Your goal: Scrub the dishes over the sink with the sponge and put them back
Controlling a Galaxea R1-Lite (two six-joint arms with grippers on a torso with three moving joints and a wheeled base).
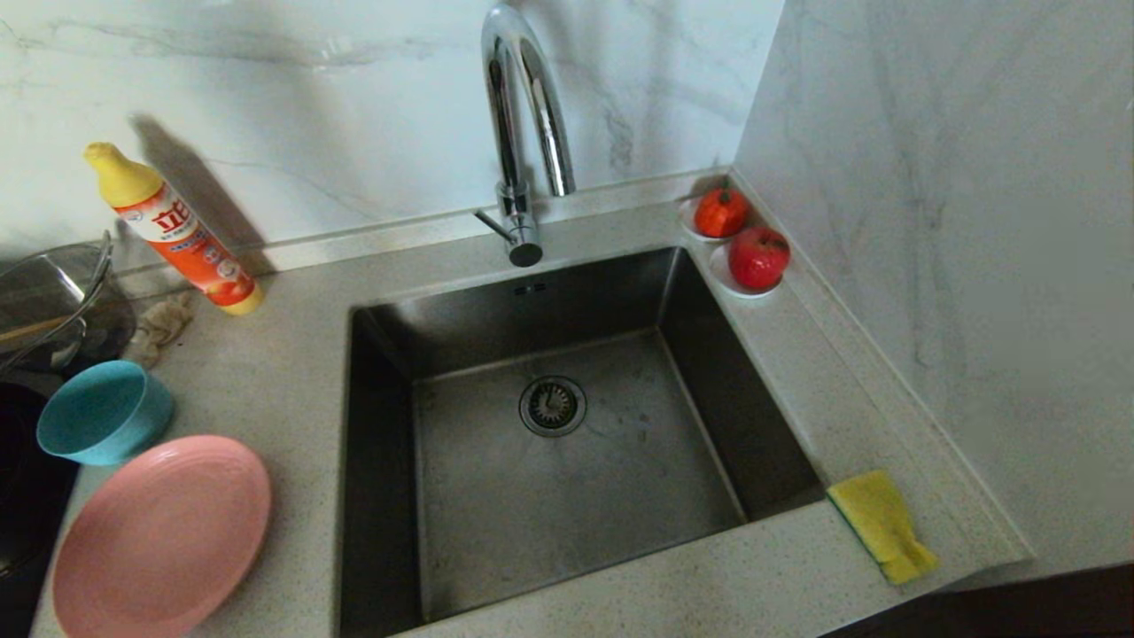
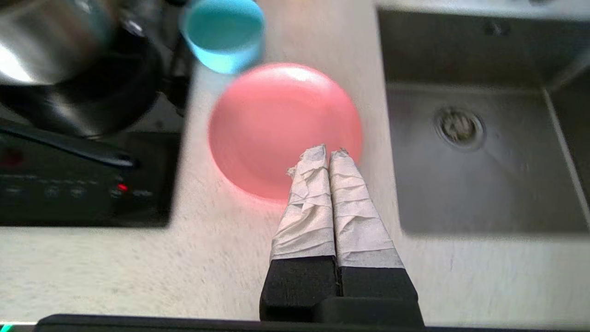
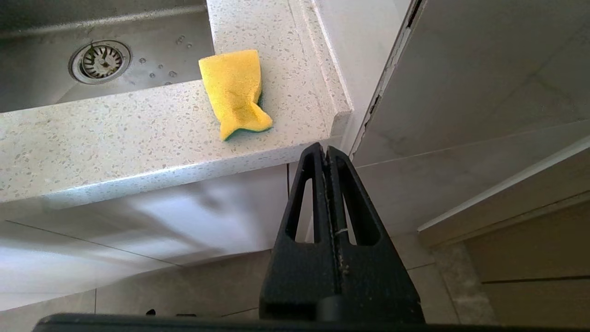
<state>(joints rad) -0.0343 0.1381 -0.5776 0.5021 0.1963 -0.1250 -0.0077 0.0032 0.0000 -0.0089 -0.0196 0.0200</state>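
Hovering left hand (image 2: 330, 152) pressed closed, empty (over blurred pink plate (image 2: 276, 124)) | spoon unseen

1 plate (image 1: 159, 536), 1 bowl (image 1: 102, 412), 1 sponge (image 1: 881, 525), 2 saucers (image 1: 740, 282), 1 bottle (image 1: 173, 228).

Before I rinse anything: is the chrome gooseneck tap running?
Off. No water falls from the chrome gooseneck tap, and the square stainless-steel sink holds no pooled water.

We see the sink (image 1: 567, 425) basin bare down to its drain, open from above except where the tap (image 1: 523, 133) arches over its far rim. Left of the sink, the pink plate (image 1: 159, 532), teal bowl (image 1: 102, 412) and detergent bottle (image 1: 173, 226) crowd the counter.
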